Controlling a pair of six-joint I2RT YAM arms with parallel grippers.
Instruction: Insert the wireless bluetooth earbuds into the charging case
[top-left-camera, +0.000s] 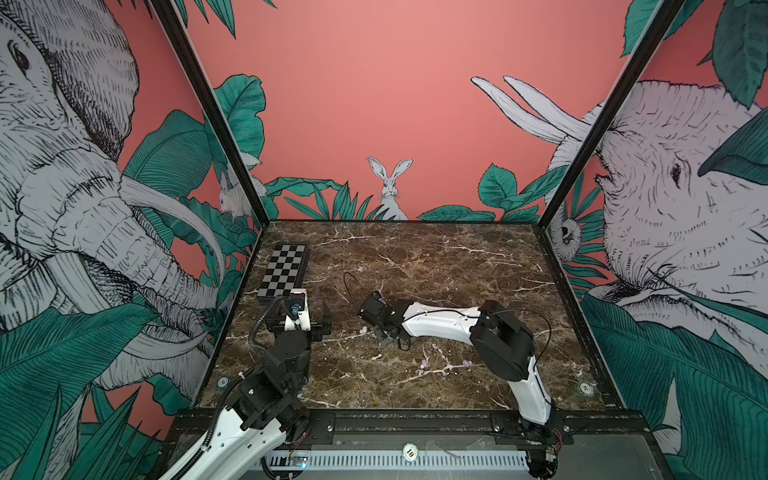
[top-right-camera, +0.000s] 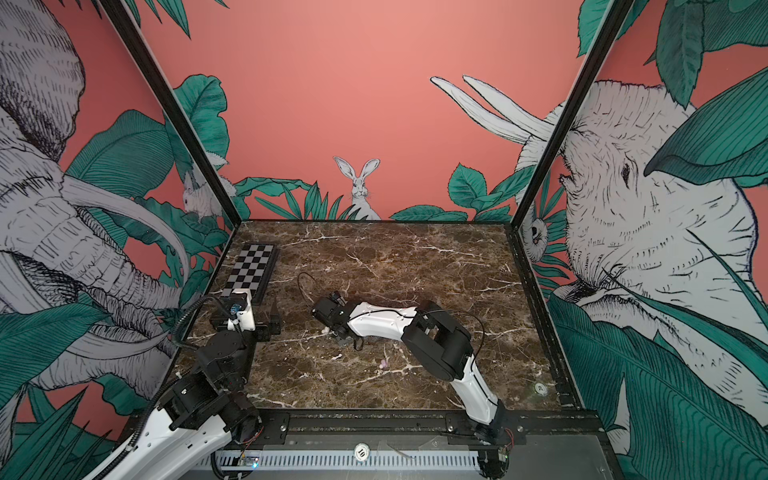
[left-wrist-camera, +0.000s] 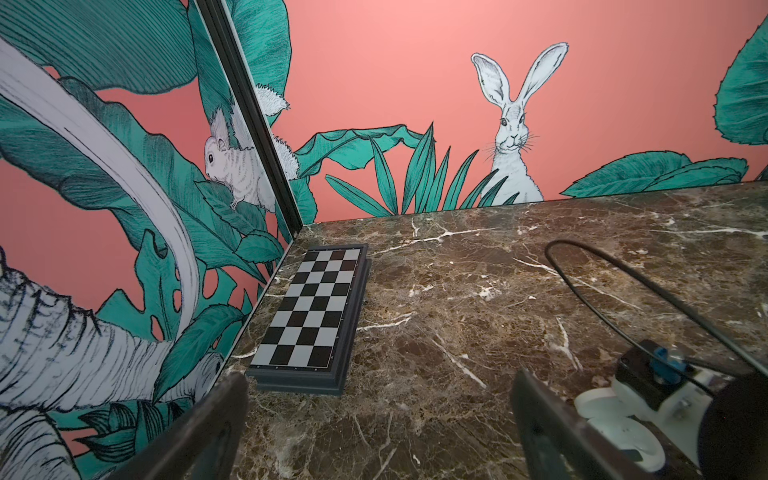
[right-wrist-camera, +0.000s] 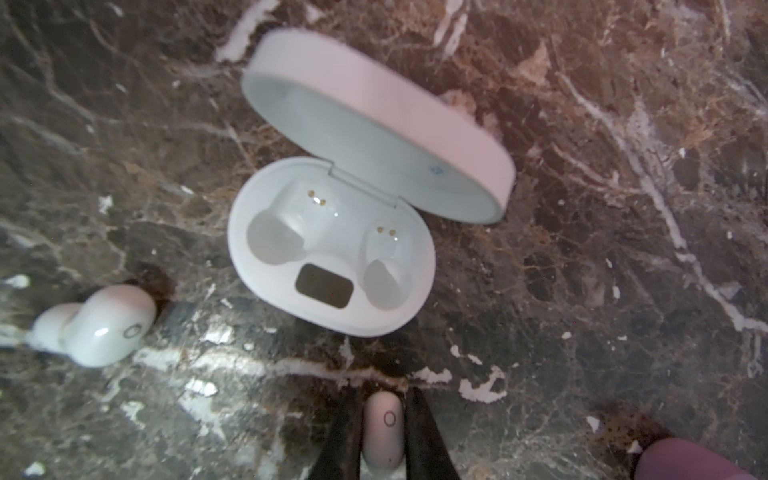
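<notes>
In the right wrist view the white charging case lies open on the marble, lid tipped back, both sockets empty. My right gripper is just in front of it, fingers pressed on both sides of a white earbud. A second white earbud lies loose beside the case and shows in a top view too. Two lilac earbuds rest nearer the front edge. In both top views the right wrist hides the case. My left gripper hangs open and empty at the left.
A folded chessboard lies along the left wall, just beyond the left gripper. A black cable loop arcs off the right wrist. Part of a lilac earbud shows beside the right gripper. Printed walls close off three sides.
</notes>
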